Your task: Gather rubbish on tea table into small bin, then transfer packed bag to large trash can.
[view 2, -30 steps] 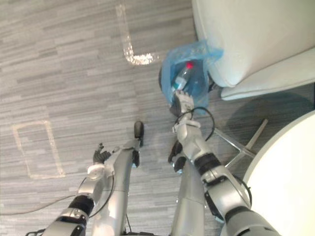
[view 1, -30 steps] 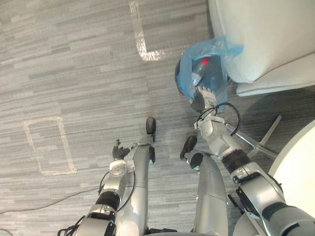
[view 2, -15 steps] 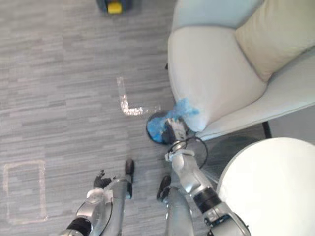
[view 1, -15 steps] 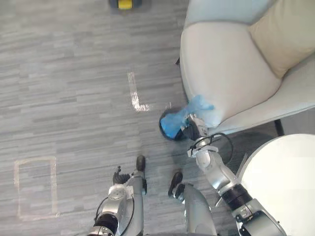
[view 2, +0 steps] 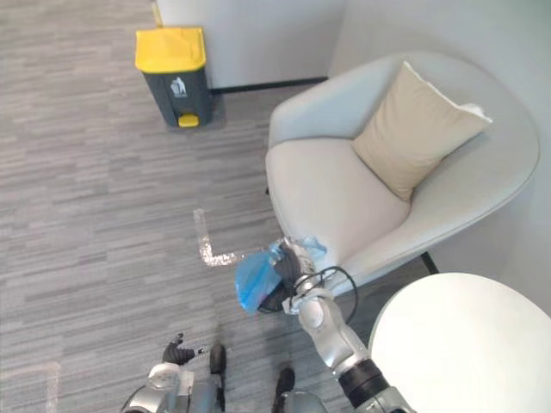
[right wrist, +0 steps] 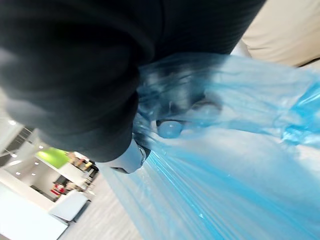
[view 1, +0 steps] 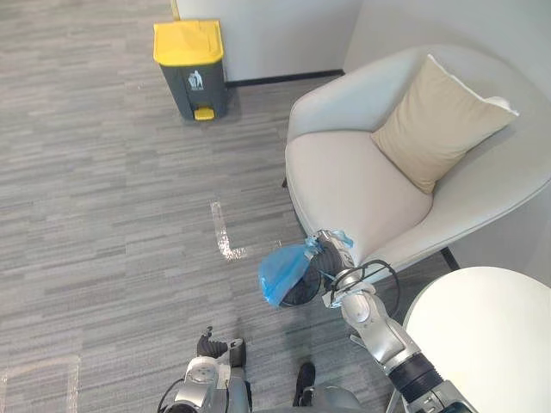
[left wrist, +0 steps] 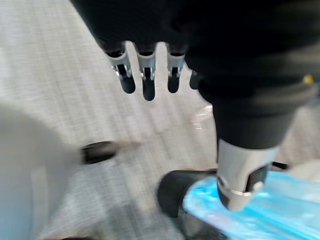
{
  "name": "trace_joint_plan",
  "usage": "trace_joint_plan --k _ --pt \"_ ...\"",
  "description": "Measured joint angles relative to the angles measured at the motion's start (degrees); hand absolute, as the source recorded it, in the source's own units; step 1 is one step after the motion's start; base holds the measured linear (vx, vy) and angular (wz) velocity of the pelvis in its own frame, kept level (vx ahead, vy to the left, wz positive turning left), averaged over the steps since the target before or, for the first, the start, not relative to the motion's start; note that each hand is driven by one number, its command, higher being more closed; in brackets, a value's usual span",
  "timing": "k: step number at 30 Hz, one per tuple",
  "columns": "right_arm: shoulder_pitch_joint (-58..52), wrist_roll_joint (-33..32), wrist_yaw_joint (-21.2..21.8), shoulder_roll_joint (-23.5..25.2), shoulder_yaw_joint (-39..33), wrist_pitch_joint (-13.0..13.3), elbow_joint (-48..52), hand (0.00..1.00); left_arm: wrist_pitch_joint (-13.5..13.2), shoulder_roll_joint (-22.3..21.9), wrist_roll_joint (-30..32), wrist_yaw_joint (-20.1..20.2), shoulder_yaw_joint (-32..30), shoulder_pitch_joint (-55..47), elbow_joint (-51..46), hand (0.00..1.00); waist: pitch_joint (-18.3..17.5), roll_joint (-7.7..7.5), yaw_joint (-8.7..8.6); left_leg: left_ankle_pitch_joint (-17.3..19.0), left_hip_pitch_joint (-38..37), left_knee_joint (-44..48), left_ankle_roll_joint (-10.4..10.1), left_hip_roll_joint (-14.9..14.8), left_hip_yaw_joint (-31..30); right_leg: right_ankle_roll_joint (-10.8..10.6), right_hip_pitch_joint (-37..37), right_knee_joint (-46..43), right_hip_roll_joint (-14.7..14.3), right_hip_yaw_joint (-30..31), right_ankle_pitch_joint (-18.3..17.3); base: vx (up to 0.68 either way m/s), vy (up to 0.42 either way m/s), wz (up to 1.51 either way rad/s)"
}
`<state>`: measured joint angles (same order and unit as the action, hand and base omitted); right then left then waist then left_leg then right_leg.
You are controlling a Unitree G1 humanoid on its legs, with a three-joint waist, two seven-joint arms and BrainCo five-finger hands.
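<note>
Status: blue bag [view 1: 280, 274] was held up by right hand [view 1: 330, 256], fingers clenched into the plastic near its top; right wrist view showed fingertips through the film. It hung at the front edge of the armchair [view 1: 362, 185], dark small bin [view 1: 305, 293] touching it. Couldn't tell if it was clear of the bin. Left hand [view 1: 207, 347] was well above the floor, fingers straight, released, holding nothing. Trash can [view 1: 191, 69] with yellow lid stood well apart, by the wall. 1 cushion [view 1: 437, 120] sat on the armchair.
</note>
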<state>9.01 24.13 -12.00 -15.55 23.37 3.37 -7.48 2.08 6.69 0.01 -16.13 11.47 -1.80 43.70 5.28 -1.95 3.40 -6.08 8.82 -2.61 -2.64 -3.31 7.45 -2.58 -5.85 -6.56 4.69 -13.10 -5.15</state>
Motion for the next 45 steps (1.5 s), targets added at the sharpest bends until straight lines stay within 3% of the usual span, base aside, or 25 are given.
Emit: trace_joint_plan --k 3,13,18,25,34,45 --pt "-0.3 -1.8 0.7 -1.2 0.9 0.8 1.0 1.0 -0.1 0.6 0.7 0.1 2.2 -1.3 -5.0 0.0 -1.1 0.74 0.02 -0.7 -1.2 -1.9 0.2 0.5 0.0 -0.2 0.1 0.6 0.0 0.6 0.5 -0.02 0.032 -0.08" --pt "-1.3 -8.8 2.2 -7.9 4.2 3.8 9.0 1.0 -1.4 4.0 2.2 0.0 7.5 -5.0 -21.3 0.0 -1.4 1.03 -0.26 -1.1 -4.0 -3.3 0.6 0.6 0.1 -0.4 3.0 2.9 0.0 1.5 1.8 0.0 0.015 -0.03" --pt "-1.3 -9.7 2.5 -10.1 6.2 4.0 9.1 1.0 -1.8 5.7 3.6 -0.2 8.9 -6.0 -27.1 0.0 -1.8 1.25 -0.26 -1.1 -4.9 -3.3 0.6 0.6 0.6 -0.4 4.0 3.8 -0.2 2.3 2.4 0.03 0.005 -0.09" --pt "0.5 -11.1 2.4 -13.8 9.3 4.1 12.2 1.0 -1.9 8.8 10.5 -2.6 11.0 -5.5 -38.3 0.0 -2.7 1.97 -0.52 -1.1 -5.2 -3.3 0.6 0.8 1.2 -0.3 4.1 4.0 -0.5 2.9 2.7 0.0 0.011 -0.04" --pt "6.3 -13.0 2.4 -14.0 14.2 4.6 13.3 1.0 -2.4 12.6 12.9 -2.6 15.1 -2.7 -46.1 0.0 -3.6 1.96 -0.64 -1.1 -5.8 -3.4 0.6 0.9 1.8 -0.5 4.6 4.9 -0.4 3.6 3.1 0.0 0.009 -0.03" --pt "9.9 -14.4 2.3 -13.1 17.3 4.5 13.3 1.0 -2.3 12.6 16.6 -2.6 18.2 0.2 -47.5 0.0 -4.4 1.87 -0.53 -1.2 -5.9 -3.4 0.7 0.9 2.9 -0.4 4.2 5.0 -0.5 4.7 3.9 0.01 0.011 -0.05"
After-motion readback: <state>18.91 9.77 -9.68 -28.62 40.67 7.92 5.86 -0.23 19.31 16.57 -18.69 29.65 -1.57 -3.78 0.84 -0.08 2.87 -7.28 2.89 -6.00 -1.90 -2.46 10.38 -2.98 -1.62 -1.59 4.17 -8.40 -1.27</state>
